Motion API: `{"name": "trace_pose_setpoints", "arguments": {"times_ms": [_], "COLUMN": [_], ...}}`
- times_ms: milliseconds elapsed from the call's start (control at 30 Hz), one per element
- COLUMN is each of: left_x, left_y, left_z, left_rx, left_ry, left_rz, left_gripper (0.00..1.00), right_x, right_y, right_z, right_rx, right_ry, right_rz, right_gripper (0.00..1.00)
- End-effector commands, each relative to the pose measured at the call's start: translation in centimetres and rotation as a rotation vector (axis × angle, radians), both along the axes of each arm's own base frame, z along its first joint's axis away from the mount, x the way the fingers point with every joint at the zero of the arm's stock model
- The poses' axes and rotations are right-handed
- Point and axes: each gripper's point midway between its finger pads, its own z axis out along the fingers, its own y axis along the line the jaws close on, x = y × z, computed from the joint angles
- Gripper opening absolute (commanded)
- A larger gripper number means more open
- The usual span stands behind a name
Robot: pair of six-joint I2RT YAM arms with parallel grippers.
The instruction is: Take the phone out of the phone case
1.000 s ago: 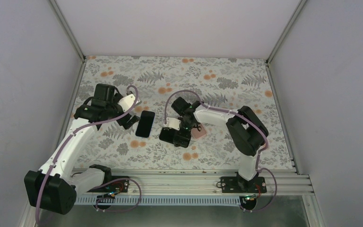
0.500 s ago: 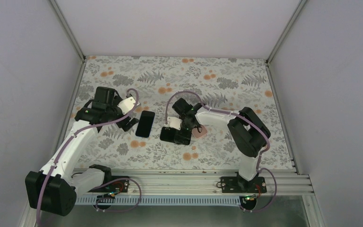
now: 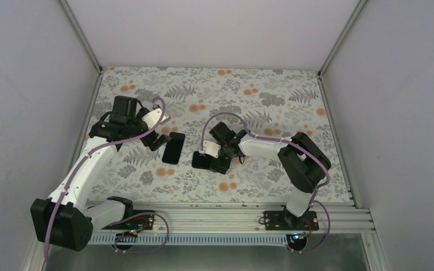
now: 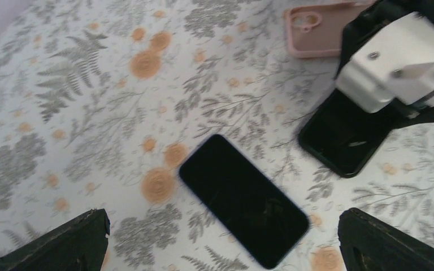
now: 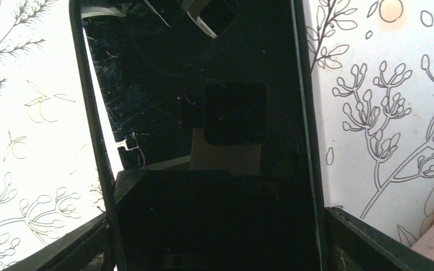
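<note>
Right wrist view: a black-cased phone [image 5: 203, 130] is straddled by the right gripper [image 5: 217, 248] mid-table, toward the near edge; whether it is clamped cannot be told. A bare phone [image 4: 243, 200] is seen beneath the spread-fingered left gripper [image 3: 159, 141], and a pink case [image 4: 316, 28] appears empty. Extraction is judged unfinished.

1. The table [image 3: 271, 84] has a floral cloth on it, and both arms reach in from the near edge.
2. A black phone [image 3: 173, 148] lies flat, left of the middle, its long side running toward the far edge.
3. The left gripper [image 3: 160, 140] hangs open well above the table near that phone, not touching it.
4. The right gripper [image 3: 213, 162] bends down over a second dark phone [image 3: 202, 162] near the table's middle, hiding much of it.
5. The two phones lie near each other but apart.
</note>
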Motion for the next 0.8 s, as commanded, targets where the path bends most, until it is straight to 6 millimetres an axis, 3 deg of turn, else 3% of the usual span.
{"name": "trace_pose_setpoints", "arguments": {"times_ms": [0, 200, 333, 500, 633, 767], "left_x": [-1.2, -2.3, -2.5, -2.1, -2.0, -1.3], "left_y": [-2.4, -4.3, -4.7, -5.2, -6.1, -6.6], "left_z": [1.7, 1.7, 1.4, 0.2, 0.0, 0.0], "left_rx": [-0.125, -0.200, -0.229, -0.246, -0.290, -0.314], "left_ry": [0.054, 0.196, 0.222, 0.340, 0.448, 0.498], "left_rz": [-0.118, -0.218, -0.230, -0.231, -0.272, -0.285], "left_gripper": [1.00, 1.00, 1.00, 1.00, 1.00, 1.00], "right_x": [-2.5, -1.8, -0.4, 1.5, 2.5, 2.7], "right_y": [-4.7, -3.2, -1.7, 0.5, 2.2, 3.1], "right_z": [-4.3, -3.4, -1.0, 4.4, 10.4, 13.0], "right_rx": [-0.226, -0.176, -0.097, 0.019, 0.146, 0.187], "right_ry": [0.059, 0.050, -0.021, -0.143, -0.257, -0.322], "right_rz": [0.039, 0.041, 0.024, 0.002, -0.005, -0.003], "right_gripper": [0.83, 0.71, 0.66, 0.59, 0.58, 0.57]}}
